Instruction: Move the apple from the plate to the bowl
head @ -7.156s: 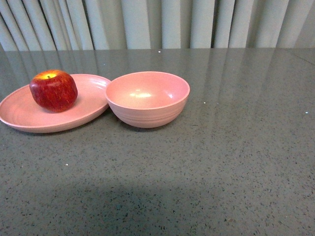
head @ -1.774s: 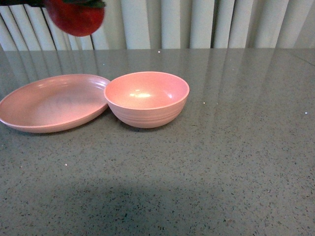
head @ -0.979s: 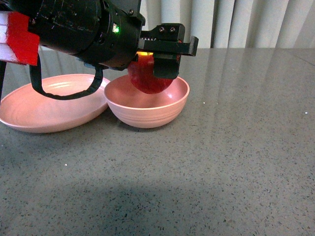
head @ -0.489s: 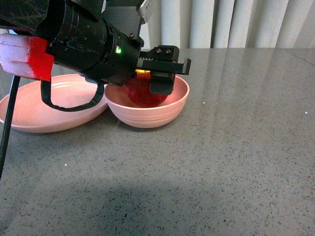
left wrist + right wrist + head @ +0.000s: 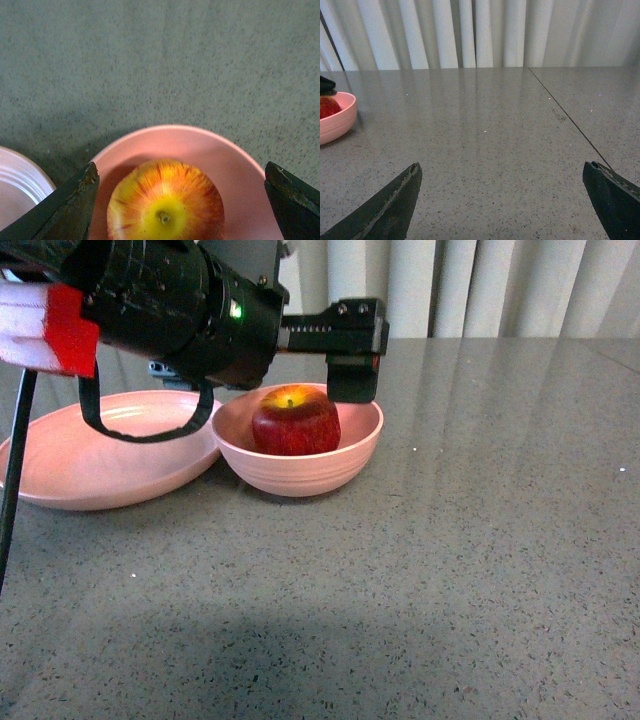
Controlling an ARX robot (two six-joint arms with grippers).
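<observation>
The dark-red apple (image 5: 295, 423) with its yellow stem patch sits in the deep pink bowl (image 5: 300, 476). The shallow pink plate (image 5: 95, 475) lies just left of the bowl, with nothing on it. My left gripper (image 5: 300, 375) hovers just above the apple, open, and one finger (image 5: 352, 378) hangs by the bowl's far rim. In the left wrist view the apple (image 5: 165, 207) lies in the bowl (image 5: 170, 131) between the spread fingers of the gripper (image 5: 181, 172), untouched. My right gripper (image 5: 501, 172) is open and empty over bare table, out of the front view.
The grey speckled table (image 5: 450, 570) extends right of and in front of the bowl. A pleated curtain (image 5: 480, 285) hangs behind. A black cable (image 5: 14, 475) runs down at the far left. A seam (image 5: 565, 117) crosses the table in the right wrist view, where the bowl (image 5: 335, 125) shows.
The left gripper carried the apple from the plate over to the bowl and lowered it in. It has now opened and risen slightly, leaving the apple resting in the bowl.
</observation>
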